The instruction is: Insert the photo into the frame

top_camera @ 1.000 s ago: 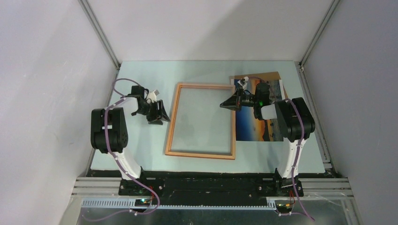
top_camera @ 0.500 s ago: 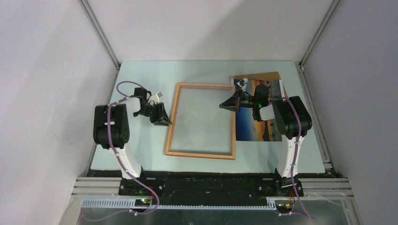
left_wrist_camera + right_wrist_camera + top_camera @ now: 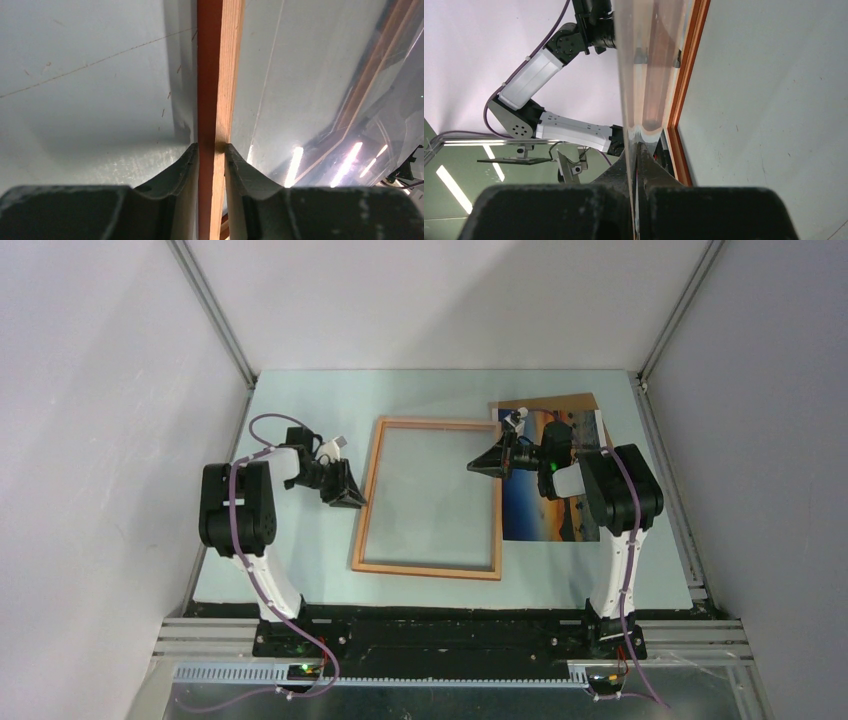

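Observation:
The frame [image 3: 425, 569], thin orange-brown wood under a clear pane, lies flat mid-table. My left gripper [image 3: 352, 498] sits at its left rail. In the left wrist view the gripper [image 3: 211, 150] is closing on that wooden rail [image 3: 216, 90], one finger on each side. The photo [image 3: 560, 510], an orange and blue sunset print, lies just right of the frame. My right gripper [image 3: 476, 466] reaches over the photo's left edge by the frame's right rail. In the right wrist view the gripper [image 3: 638, 145] is shut on a thin glossy sheet, the clear pane, seen edge-on beside the frame's orange edge [image 3: 683, 85].
A plain brown backing board [image 3: 560, 402] lies under the photo's far end at the back right. Grey walls and metal struts enclose the table on three sides. Both arm bases stand on the black rail at the near edge.
My left gripper has moved right onto the frame's left rail and is closing on it. The right arm and the photo have barely shifted.

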Controlling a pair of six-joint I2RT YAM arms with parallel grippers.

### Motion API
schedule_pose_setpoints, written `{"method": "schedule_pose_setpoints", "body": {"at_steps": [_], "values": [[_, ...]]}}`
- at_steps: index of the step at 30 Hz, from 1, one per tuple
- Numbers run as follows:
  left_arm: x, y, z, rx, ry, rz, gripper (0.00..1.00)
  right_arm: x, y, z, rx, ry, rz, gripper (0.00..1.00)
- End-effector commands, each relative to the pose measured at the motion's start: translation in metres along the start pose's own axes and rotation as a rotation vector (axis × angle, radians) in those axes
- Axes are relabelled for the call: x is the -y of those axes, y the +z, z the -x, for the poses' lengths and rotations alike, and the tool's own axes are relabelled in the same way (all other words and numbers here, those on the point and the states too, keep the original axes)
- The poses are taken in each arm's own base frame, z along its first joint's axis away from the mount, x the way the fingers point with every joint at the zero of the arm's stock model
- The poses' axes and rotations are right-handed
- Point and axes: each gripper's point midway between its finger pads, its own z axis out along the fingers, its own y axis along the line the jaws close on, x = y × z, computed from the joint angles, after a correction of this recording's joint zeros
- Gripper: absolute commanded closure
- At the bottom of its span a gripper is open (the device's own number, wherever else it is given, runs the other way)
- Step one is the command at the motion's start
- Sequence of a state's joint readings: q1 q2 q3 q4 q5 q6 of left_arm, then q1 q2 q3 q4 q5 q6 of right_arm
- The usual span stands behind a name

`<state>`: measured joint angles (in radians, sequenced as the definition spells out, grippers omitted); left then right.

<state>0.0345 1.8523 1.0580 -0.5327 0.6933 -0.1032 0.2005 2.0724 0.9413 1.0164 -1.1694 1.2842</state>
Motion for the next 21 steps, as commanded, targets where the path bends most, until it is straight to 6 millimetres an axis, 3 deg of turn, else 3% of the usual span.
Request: {"method": "schedule_pose_setpoints", "body": {"at_steps": [1, 21], "values": [[0.0019, 0.0031, -0.0004, -0.001, 0.037, -0.014, 0.71, -0.001, -0.0002, 0.0009, 0.002, -0.04, 0.02, 1.0], [0.0032, 0.0034, -0.0014, -0.004, 0.042, -0.022, 0.78, 0.0031, 0.003, -0.0007, 0.0, -0.022, 0.026, 1.0]]}}
